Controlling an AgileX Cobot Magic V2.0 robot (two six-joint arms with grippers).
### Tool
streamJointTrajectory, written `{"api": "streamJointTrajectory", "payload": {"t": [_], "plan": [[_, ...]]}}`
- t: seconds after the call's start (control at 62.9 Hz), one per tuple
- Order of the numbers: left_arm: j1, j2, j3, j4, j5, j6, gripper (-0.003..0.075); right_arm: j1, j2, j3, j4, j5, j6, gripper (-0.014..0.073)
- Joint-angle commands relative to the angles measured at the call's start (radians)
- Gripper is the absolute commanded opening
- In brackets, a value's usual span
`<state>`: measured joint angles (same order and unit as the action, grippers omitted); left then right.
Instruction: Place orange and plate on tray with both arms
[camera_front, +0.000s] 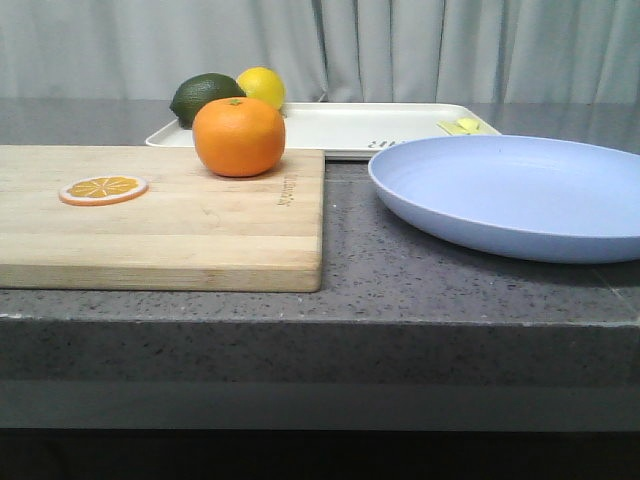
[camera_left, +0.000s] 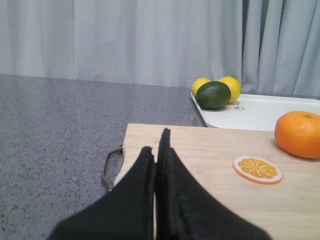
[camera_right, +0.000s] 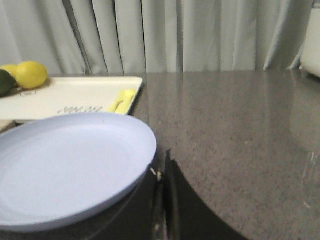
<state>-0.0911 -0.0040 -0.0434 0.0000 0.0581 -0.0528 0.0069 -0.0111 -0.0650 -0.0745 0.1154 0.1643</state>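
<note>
The orange (camera_front: 239, 136) sits on the far right part of a wooden cutting board (camera_front: 160, 225); it also shows as the orange (camera_left: 299, 133) in the left wrist view. The pale lavender-blue plate (camera_front: 515, 195) lies on the counter to the right of the board, the cream-white tray (camera_front: 350, 128) behind both. My left gripper (camera_left: 156, 145) is shut and empty above the board's near left end, well short of the orange. My right gripper (camera_right: 164, 160) is shut and empty beside the rim of the plate (camera_right: 70, 165). Neither gripper appears in the front view.
A flat orange slice (camera_front: 103, 189) lies on the board's left part. A dark green lime (camera_front: 205, 97) and a yellow lemon (camera_front: 262, 87) rest at the tray's far left corner. A small yellow item (camera_front: 462, 126) lies on the tray's right side. Grey curtains hang behind the counter.
</note>
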Motion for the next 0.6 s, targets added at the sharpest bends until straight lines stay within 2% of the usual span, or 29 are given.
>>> {"api": "streamJointTrajectory", "payload": {"t": [0.0, 0.191, 0.382, 0.493, 0.588], "plan": [[0.003, -0.012, -0.110, -0.010, -0.042, -0.002, -0.0020, 0.001, -0.012, -0.107, -0.012, -0.030, 0.003, -0.0067], [0.003, 0.072, -0.371, -0.010, 0.163, -0.002, -0.0020, 0.001, 0.075, -0.321, -0.066, 0.089, 0.001, -0.0067], [0.003, 0.227, -0.629, -0.010, 0.367, -0.002, -0.0020, 0.001, 0.247, -0.539, -0.097, 0.243, 0.001, -0.0067], [0.003, 0.314, -0.729, -0.010, 0.445, -0.002, -0.0020, 0.001, 0.351, -0.642, -0.097, 0.343, 0.001, -0.0067], [0.003, 0.375, -0.763, -0.010, 0.458, -0.002, -0.0020, 0.001, 0.431, -0.698, -0.097, 0.401, 0.001, -0.0067]]}}
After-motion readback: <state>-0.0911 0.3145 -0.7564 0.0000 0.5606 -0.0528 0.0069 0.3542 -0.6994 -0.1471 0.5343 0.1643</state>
